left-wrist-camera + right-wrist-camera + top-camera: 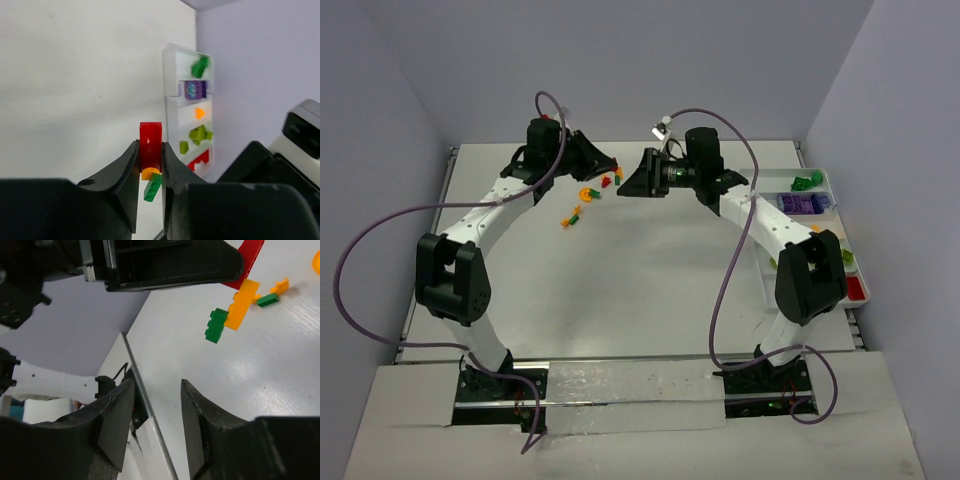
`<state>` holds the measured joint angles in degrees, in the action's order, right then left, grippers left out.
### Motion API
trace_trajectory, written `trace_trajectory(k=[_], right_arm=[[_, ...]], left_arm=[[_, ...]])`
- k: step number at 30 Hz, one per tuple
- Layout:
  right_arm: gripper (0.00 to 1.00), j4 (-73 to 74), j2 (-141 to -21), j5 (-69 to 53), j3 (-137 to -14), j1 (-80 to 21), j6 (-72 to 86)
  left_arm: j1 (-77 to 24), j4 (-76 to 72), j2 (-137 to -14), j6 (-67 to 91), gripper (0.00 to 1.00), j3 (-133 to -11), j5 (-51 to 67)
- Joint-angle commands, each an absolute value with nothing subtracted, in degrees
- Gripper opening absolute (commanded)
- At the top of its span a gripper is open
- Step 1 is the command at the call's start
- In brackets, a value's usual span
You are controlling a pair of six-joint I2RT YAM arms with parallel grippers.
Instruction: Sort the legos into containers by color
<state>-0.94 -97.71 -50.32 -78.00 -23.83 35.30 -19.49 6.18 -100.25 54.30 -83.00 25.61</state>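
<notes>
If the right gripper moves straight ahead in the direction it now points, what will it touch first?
Probably the left gripper, which faces it closely in the top view and holds a red lego. The right gripper is open; how level the two are is hard to judge.

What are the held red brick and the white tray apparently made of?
The red brick is likely hard moulded plastic, smooth and slightly glossy, with even colour and crisp edges. The white tray is probably thin plastic, matte; its thin dividers and rounded corners suggest moulding, though this is uncertain.
</notes>
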Motion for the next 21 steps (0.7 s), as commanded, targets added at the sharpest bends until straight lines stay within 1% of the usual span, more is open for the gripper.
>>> trace_trajectory(k=[1, 4, 5, 7, 10, 12, 16, 21], right_arm=[[0.48, 7.3, -98.1, -43.2, -82.6, -24.4, 29.6], [0.49, 12.0, -98.3, -37.9, -83.5, -24.4, 27.6], [0.49, 12.8, -98.3, -37.8, -83.5, -24.4, 27.0], [0.58, 14.2, -98.4, -34.6, -84.1, -24.6, 26.4], [0.62, 15.0, -98.9, -33.4, -84.8, -24.5, 26.4], [0.62, 14.0, -99.2, -33.9, -84.8, -24.5, 26.8], [0.61, 10.9, -100.1, -35.9, -84.0, -24.6, 28.7], [0.57, 8.0, -101.8, -36.9, -83.4, -24.6, 31.6]], left_arm=[[-23.6, 22.7, -101.1, 51.1, 0.00, -90.8, 6.7], [-26.3, 25.7, -101.4, 50.7, 0.00, -92.5, -2.1], [-26.3, 26.0, -101.4, 50.7, 0.00, -92.5, -2.1], [-27.0, 26.7, -101.4, 51.7, 0.00, -92.2, -4.0], [-27.7, 26.9, -101.7, 52.3, 0.00, -92.3, -4.7], [-28.2, 26.9, -102.0, 52.1, 0.00, -92.8, -5.3], [-28.3, 26.8, -102.2, 54.5, 0.00, -93.2, -2.4], [-28.3, 26.5, -102.8, 56.9, 0.00, -93.2, -0.3]])
